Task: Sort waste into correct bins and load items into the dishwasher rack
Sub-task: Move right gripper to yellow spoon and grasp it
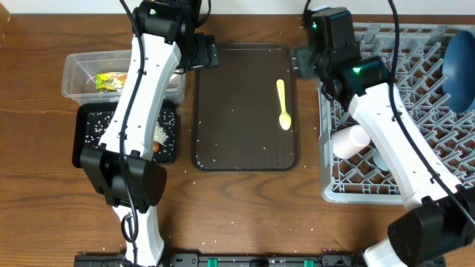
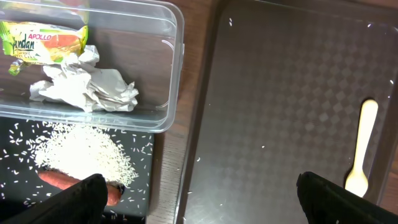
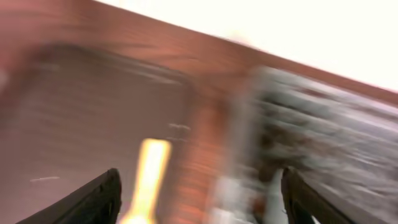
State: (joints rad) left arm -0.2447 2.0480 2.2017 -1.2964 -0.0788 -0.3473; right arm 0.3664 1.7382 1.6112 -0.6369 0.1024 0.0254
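The small yellow spoon (image 1: 283,104) lies on the dark brown serving tray (image 1: 223,141); it also shows in the left wrist view (image 2: 360,149) and, blurred, in the right wrist view (image 3: 149,177). The clear tub (image 1: 74,67) holds the yellow-green wrapper (image 2: 43,42) and crumpled white paper (image 2: 87,84). The black tray (image 1: 93,144) holds rice (image 2: 87,152) and the sausage (image 2: 59,179). The grey rack (image 1: 415,126) holds the dark blue plate (image 1: 460,63) and a pinkish-white cup (image 1: 350,141). My left gripper (image 1: 206,53) (image 2: 205,205) is open and empty. My right gripper (image 1: 300,61) (image 3: 199,205) is open and empty.
Loose rice grains are scattered on the brown tray (image 2: 280,112) and on the wooden table (image 1: 245,208) around it. The rack's left wall stands close to the brown tray's right edge. The right wrist view is motion-blurred.
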